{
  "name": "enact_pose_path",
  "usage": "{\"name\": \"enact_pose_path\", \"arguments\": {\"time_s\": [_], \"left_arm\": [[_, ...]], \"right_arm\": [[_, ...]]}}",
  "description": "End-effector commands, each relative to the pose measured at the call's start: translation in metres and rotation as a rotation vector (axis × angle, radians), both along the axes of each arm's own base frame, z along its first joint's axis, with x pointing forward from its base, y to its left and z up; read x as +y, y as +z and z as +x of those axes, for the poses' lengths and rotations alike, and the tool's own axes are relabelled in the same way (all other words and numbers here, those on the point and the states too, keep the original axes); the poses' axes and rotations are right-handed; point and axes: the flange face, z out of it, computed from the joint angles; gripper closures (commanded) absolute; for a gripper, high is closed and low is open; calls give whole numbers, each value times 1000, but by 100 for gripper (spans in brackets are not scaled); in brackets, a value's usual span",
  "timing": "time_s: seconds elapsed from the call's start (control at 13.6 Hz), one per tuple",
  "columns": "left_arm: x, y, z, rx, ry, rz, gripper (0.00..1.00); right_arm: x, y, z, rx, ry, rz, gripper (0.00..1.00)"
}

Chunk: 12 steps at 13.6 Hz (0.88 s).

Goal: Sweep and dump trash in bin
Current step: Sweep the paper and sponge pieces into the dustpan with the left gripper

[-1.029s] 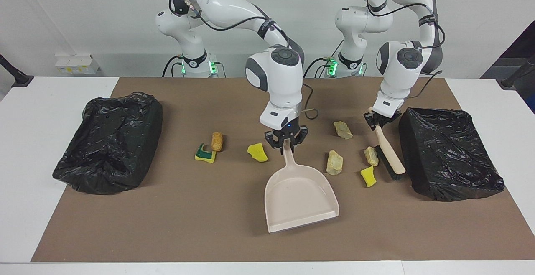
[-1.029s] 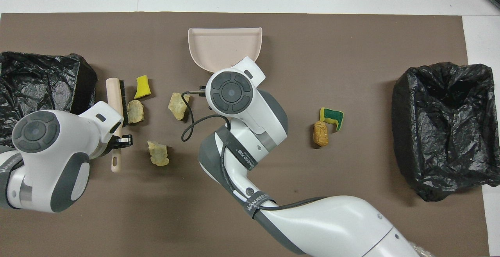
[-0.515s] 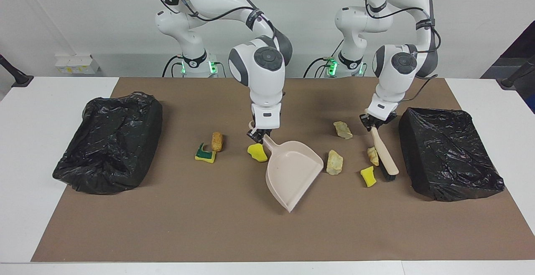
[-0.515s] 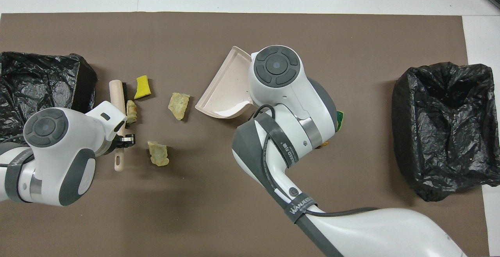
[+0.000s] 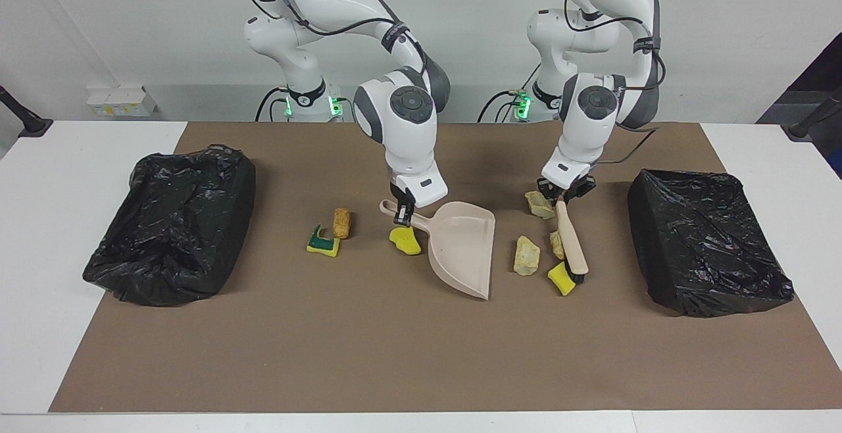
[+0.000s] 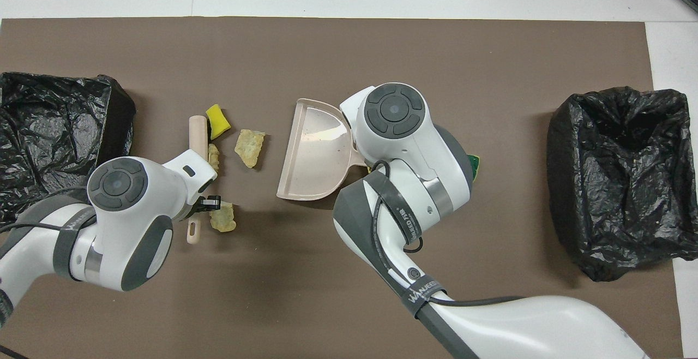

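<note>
Since a second ago: dustpan (image 5: 464,249) turned from its mouth facing away from the robots to its mouth toward the left arm's end of the desk (image 5: 395,354). Brush (image 5: 571,247) carried inward from beside the black bin (image 5: 710,242), pushing scraps toward the pan.

Right gripper (image 5: 402,212): jaws pinching the dustpan handle, low over the mat's middle.

Left gripper (image 5: 564,197): jaws pinching the brush handle; bristle end down on the mat.

Trash, seven scraps, all on the mat:
- yellow sponge chunk (image 5: 561,280), touching the brush's bristle end
- beige foam lump (image 5: 556,243), against the brush
- beige foam lump (image 5: 527,255), between brush and pan mouth
- beige foam lump (image 5: 539,204), just beside the left gripper
- yellow sponge chunk (image 5: 405,240), under the pan handle, outside the mouth
- green-sided sponge (image 5: 323,243) and bread-like piece (image 5: 341,222), touching, toward the second bin (image 5: 174,222) at the right arm's end

Assessment: pan and brush now face each other with four scraps near or between them, so a closing stroke looks set. Nothing lies in the pan or, as far as can be seen, in either bin. Three scraps sit on the pan's closed side and would need another pass.
</note>
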Motion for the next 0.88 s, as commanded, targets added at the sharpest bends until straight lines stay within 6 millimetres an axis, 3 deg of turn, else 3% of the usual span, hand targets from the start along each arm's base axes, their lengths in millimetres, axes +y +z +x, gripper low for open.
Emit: {"name": "enact_pose_path", "arguments": {"time_s": [0.0,0.22,0.29,0.51,0.74,0.81], "left_arm": [[-36,-3,-10,12,-35,-47,100],[-73,-3,-24,17,-69,-92,100],[-98,-4,-37,17,-112,-97,100],[-136,1,-57,26,-158,-131,100],[-164,15,-66,18,-139,-140,100],[-165,23,-67,22,-130,-140,100]], "right_arm": [[2,-11,-4,-14,59,26,100],[0,-15,-3,-7,103,27,100],[-1,-16,-2,-8,109,25,100],[-2,-17,-3,7,128,20,100],[-5,-18,-3,10,128,18,100],[-7,-21,-4,16,124,17,100]]}}
